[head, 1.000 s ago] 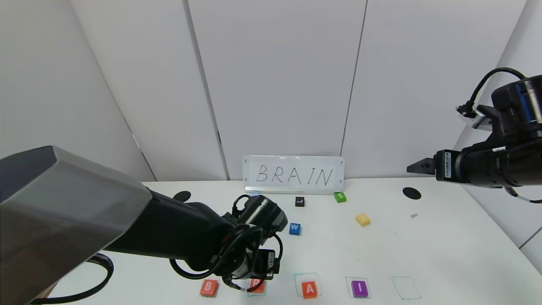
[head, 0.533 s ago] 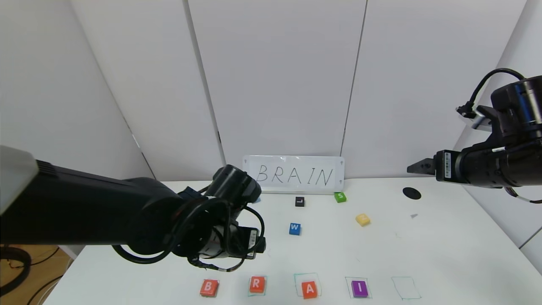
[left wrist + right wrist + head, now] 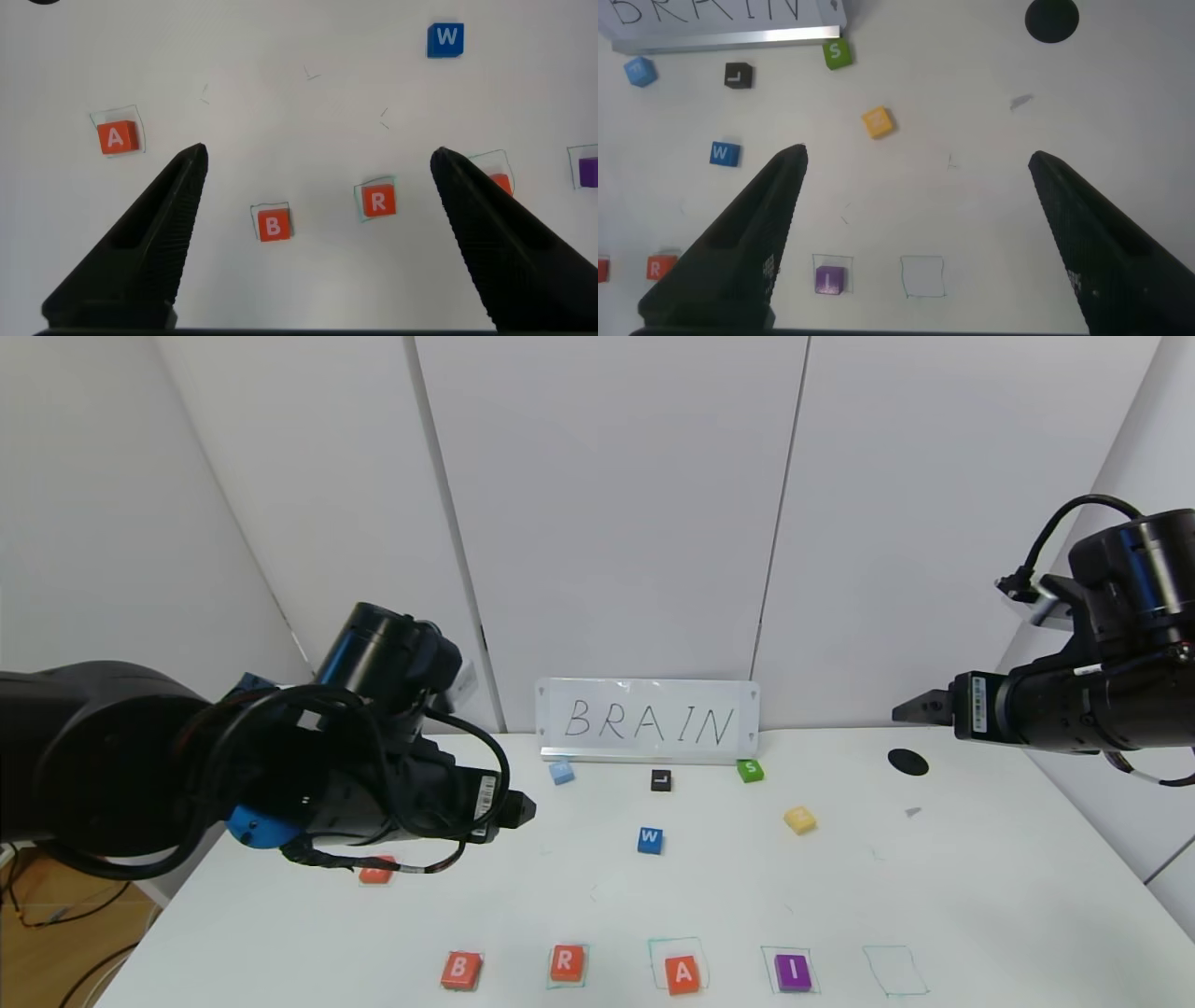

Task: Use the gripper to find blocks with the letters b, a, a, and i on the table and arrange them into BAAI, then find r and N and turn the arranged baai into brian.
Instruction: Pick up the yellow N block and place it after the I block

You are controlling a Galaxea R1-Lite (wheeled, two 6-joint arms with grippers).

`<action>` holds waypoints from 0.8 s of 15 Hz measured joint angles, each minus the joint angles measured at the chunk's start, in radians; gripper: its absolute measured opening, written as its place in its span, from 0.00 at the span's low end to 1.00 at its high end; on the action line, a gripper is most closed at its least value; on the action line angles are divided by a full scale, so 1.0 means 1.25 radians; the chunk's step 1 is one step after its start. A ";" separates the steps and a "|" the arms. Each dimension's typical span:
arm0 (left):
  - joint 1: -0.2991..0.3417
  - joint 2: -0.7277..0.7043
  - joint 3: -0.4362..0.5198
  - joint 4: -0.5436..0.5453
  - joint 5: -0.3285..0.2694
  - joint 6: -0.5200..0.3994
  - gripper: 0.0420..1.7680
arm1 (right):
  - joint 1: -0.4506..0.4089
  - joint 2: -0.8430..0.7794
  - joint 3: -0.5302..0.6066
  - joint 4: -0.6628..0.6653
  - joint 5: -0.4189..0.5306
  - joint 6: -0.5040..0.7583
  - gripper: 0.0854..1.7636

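Head view:
A: The row B [image 3: 461, 969], r [image 3: 567, 962], A [image 3: 682, 973], I [image 3: 793, 971] sat near the table [image 3: 980, 896] front edge; a careless push risked knocking one off.
B: The left gripper [image 3: 523, 810] hung spread and empty above. N [image 3: 800, 819] lay beyond, open room around it, below the raised right gripper [image 3: 915, 243], also spread.

White table [image 3: 980, 877]: lettered blocks [image 3: 682, 974], yellow N [image 3: 800, 819], BRAIN sign [image 3: 649, 721].

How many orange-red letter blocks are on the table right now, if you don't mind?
4: B, R and A in the near row, and a second A lying apart, partly hidden under the left arm.
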 joint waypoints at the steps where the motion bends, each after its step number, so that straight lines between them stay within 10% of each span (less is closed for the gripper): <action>1: 0.009 -0.018 0.005 0.000 -0.017 0.001 0.96 | 0.002 0.003 0.000 0.000 0.000 0.000 0.97; 12: 0.094 -0.177 0.041 -0.003 -0.088 0.078 0.96 | 0.013 0.035 0.000 -0.001 -0.001 0.000 0.97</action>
